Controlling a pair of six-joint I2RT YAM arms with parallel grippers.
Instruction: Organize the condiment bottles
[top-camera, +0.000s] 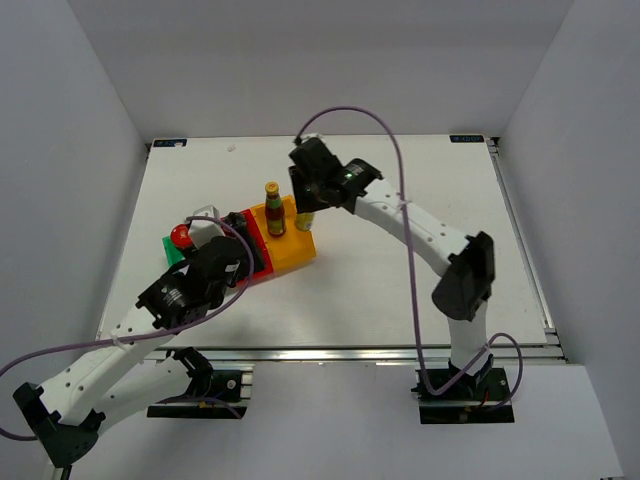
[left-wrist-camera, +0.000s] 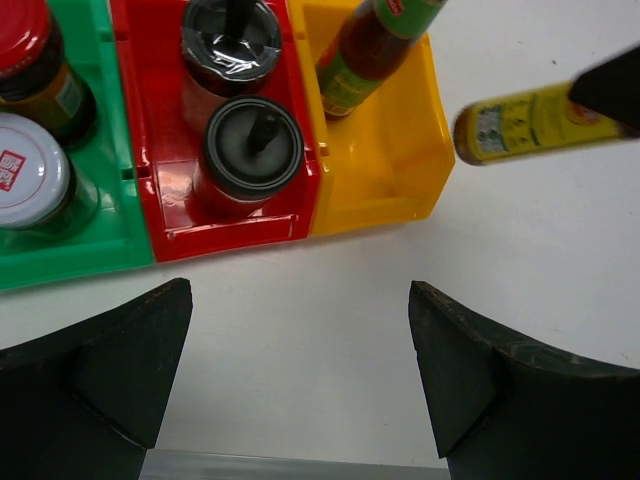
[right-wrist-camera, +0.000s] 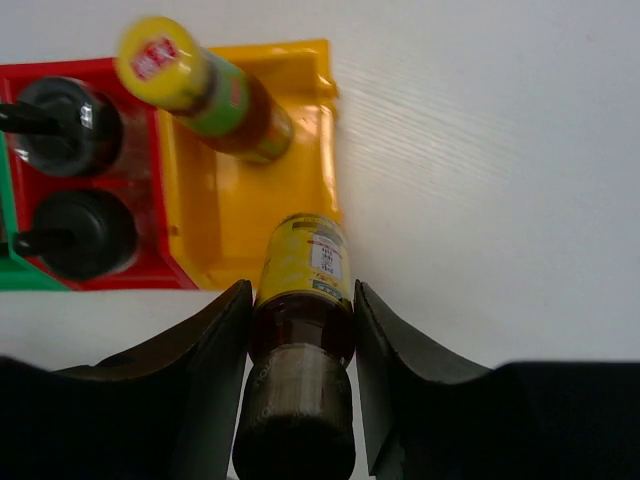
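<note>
Condiment bottles (top-camera: 272, 210), white table (top-camera: 390, 295), grey walls (top-camera: 320, 70)

No word or number reads clearly. The squat glass jar with a round white lid (left-wrist-camera: 22, 165) carries a blurred red mark on that lid. The tall green-necked sauce bottle (right-wrist-camera: 225, 105) has an illegible red sticker on its yellow cap. The slim brown glass bottle with a yellow label (right-wrist-camera: 305, 262) shows a white panel of print too fine to read.
</note>
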